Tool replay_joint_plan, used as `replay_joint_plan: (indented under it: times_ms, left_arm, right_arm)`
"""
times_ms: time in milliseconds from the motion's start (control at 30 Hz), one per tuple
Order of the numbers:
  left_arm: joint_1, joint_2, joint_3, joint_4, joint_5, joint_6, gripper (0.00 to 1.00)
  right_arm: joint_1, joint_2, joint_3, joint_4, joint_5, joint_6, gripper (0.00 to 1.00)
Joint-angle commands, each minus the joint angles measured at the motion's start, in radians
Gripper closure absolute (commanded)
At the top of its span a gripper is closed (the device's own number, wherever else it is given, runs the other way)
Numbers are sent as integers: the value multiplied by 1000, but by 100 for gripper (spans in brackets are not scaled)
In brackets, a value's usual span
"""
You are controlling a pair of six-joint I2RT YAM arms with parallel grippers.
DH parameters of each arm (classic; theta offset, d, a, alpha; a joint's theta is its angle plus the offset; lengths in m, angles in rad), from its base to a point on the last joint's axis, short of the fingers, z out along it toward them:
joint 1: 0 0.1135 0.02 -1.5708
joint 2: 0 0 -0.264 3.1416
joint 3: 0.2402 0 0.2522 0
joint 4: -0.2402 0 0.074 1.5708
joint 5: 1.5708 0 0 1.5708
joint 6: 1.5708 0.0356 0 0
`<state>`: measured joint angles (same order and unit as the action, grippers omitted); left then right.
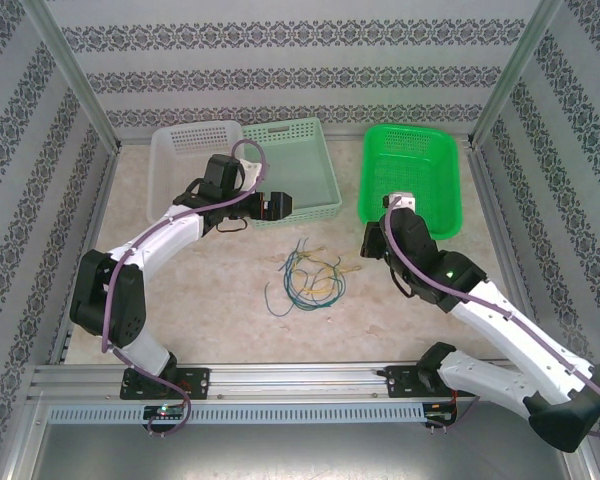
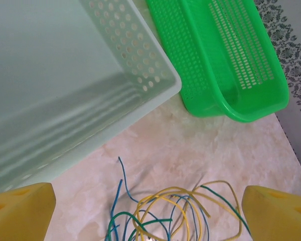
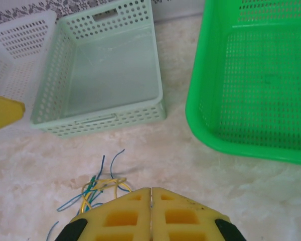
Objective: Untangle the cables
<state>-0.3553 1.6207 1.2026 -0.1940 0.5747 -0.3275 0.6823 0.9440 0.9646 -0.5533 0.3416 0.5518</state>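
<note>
**Tangle mid-table, flanked by both grippers**

The table (image 1: 220, 300) is bare but for the cables in its near half; three baskets are lined along the far edge: white basket (image 1: 185, 133), mint basket (image 1: 290, 127), green basket (image 1: 412, 130).

The left arm (image 1: 150, 240) is stretched forward and bent inward, its wrist turned toward the centre by the mint basket's front wall. The right arm (image 1: 500, 320) is folded back from the right, its wrist aimed left, high beside the green basket's near corner.

The left gripper (image 1: 278, 205) is seen with jaws spread wide; the right gripper (image 1: 372, 240) is seen pressed fully shut on nothing, pads (image 3: 175, 211) meeting.

The cables (image 1: 305, 275) are found loose on the table, touched by neither gripper; the knot is spread mostly left to right. In the left wrist view the strands (image 2: 175, 211) fall between the open pads (image 2: 20, 211); in the right wrist view they (image 3: 98, 188) lie just ahead and left of the fingertips. The left gripper is judged better placed; the right is judged about as near, but closed.
</note>
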Motion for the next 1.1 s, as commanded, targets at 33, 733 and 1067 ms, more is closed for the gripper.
replay_joint_plan:
  times_ms: [33, 733, 1067]
  left_arm:
    - [-43, -22, 48, -24, 31, 82, 3]
    - [-277, 111, 132, 8, 236, 258, 15]
    - [-328, 175, 193, -4, 233, 270, 43]
  right_arm:
    - [-13, 44, 74, -26, -46, -72, 100]
    - [-43, 180, 183, 58, -217, -11, 100]
    - [-68, 173, 152, 96, -295, 55, 100]
